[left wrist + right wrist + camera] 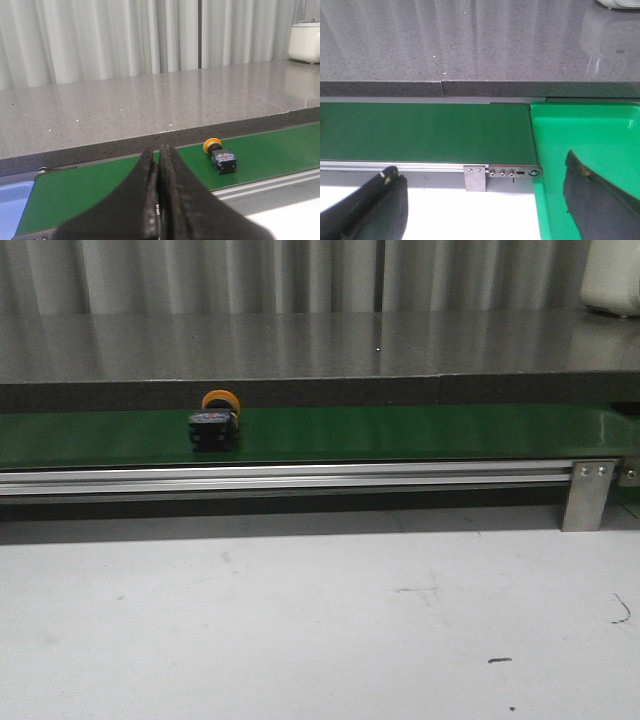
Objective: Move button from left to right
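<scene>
No readable writing or brand anywhere. Button (pixel 214 423): round orange-yellow cap, boxy black body, lying on its side on green belt (pixel 400 433), left part, cap toward grey counter (pixel 300 345) behind. Left gripper (pixel 158 165): jaws pressed together, empty, hanging short of belt's near rail. Right gripper (pixel 485 190): jaws spread wide, empty, over belt's right end by green tray (pixel 590 150). White table (pixel 300 620) in front.
</scene>
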